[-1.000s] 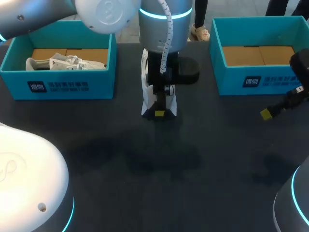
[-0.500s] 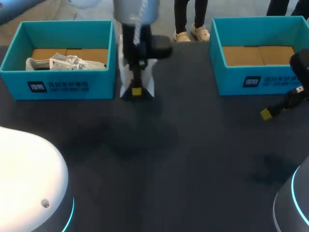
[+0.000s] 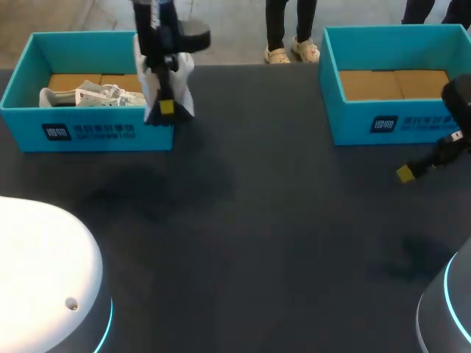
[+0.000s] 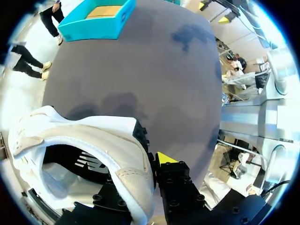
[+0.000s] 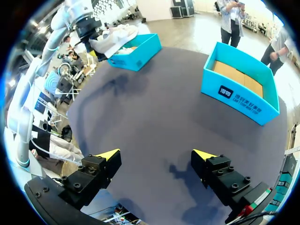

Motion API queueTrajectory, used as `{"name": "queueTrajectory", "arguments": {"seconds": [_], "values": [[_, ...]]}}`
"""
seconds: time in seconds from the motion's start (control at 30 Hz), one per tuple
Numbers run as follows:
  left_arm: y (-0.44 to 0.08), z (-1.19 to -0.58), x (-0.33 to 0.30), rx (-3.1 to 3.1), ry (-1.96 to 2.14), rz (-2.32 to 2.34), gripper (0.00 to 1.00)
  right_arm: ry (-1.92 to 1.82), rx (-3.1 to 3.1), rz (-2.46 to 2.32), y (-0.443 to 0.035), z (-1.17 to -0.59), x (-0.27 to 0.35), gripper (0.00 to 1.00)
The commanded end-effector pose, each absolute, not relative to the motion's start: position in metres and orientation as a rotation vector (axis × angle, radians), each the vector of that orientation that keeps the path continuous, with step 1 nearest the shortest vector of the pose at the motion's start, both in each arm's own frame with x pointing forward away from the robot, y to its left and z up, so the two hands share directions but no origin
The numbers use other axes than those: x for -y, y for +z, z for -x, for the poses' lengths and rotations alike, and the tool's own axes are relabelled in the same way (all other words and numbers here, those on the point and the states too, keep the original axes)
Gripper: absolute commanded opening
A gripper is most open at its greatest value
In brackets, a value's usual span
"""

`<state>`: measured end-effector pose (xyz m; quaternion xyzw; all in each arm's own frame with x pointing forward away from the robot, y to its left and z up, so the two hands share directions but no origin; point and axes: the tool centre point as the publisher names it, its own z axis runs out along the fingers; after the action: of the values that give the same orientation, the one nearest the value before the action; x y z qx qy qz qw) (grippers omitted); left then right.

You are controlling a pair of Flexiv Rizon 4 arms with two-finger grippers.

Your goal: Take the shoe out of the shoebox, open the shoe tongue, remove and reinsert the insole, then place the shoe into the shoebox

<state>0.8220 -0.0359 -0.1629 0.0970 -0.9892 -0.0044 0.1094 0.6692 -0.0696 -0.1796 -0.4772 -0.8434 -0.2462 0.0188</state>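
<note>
Left claw [image 3: 166,107]: clamped on white fabric sneaker [image 3: 184,92], above right corner of teal cardboard shoebox [image 3: 88,132]; best lowered beside boxed white sneaker [image 3: 96,95].

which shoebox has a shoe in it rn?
The shoebox on the robot's left: a white shoe lies inside. The right shoebox shows only bare cardboard floor.

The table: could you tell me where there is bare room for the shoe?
Bare: the table between left shoebox and right shoebox, and the right shoebox's floor. Crowded: the left shoebox, where a second shoe lies and the left gripper holds the carried shoe over its right end.
</note>
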Motion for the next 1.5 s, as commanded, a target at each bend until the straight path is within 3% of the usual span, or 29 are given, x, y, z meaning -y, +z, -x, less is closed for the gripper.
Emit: {"name": "queueTrajectory", "arguments": {"seconds": [0.03, 0.47, 1.13, 1.5], "values": [[-0.159, -0.823, 0.024, 2.912, 0.043, -0.292, 0.00, -0.763, 2.618, 1.484, -0.181, -0.669, 0.069, 1.00], [-0.156, -0.852, -0.032, 2.957, 0.015, -0.386, 0.00, -0.763, 2.618, 1.484, -0.181, -0.669, 0.069, 1.00], [-0.157, -0.911, -0.070, 2.932, 0.025, -0.595, 0.00, -0.763, 2.618, 1.484, -0.181, -0.669, 0.069, 1.00], [-0.157, -0.911, -0.070, 2.932, 0.025, -0.595, 0.00, -0.763, 2.618, 1.484, -0.181, -0.669, 0.069, 1.00]]}}
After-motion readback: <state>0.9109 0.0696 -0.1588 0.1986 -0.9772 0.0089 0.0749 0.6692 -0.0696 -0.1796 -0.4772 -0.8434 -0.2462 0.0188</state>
